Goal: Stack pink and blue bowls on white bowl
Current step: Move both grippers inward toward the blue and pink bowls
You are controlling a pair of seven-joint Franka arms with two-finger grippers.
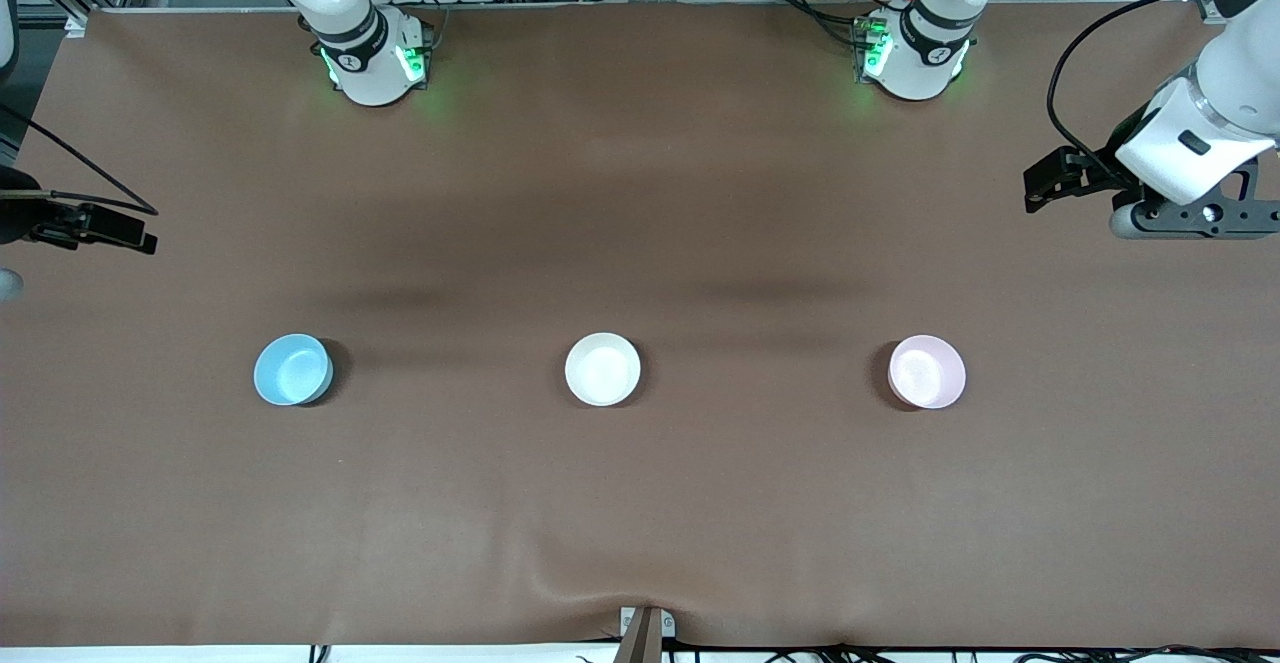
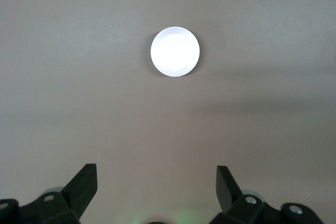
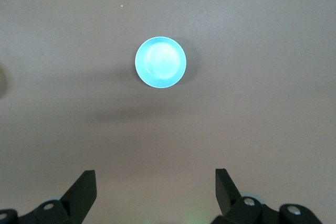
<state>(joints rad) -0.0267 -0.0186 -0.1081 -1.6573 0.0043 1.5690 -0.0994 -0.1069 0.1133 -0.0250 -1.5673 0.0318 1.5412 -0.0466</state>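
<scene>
A small clamp-like fitting (image 1: 647, 633) sits at the table edge closest to the front camera, where the brown cloth (image 1: 640, 503) puckers slightly around it. Farther up the cloth, three bowls stand upright in a single row, well apart from one another and all about equally far from the front camera. The blue bowl (image 1: 292, 369) is toward the right arm's end of the table, the white bowl (image 1: 602, 369) is in the middle of the row, and the pink bowl (image 1: 927, 372) is toward the left arm's end. None of the bowls touches another, and all three appear empty, so nothing is stacked yet. The left gripper (image 1: 1045, 183) hangs in the air over the cloth at the left arm's end of the table, away from the row of bowls and holding nothing. In the left wrist view its two dark fingers (image 2: 84, 184) are spread wide with only bare cloth between them, and a pale round bowl (image 2: 175, 51), washed out almost to white, lies on the cloth some way ahead of them. The right gripper (image 1: 95, 226) hovers at the right arm's end of the table, only partly in the front view, also clear of the bowls. In the right wrist view its fingers (image 3: 84, 184) stand just as wide apart and grip nothing, with the blue bowl (image 3: 160, 62) resting on the cloth ahead of them.
</scene>
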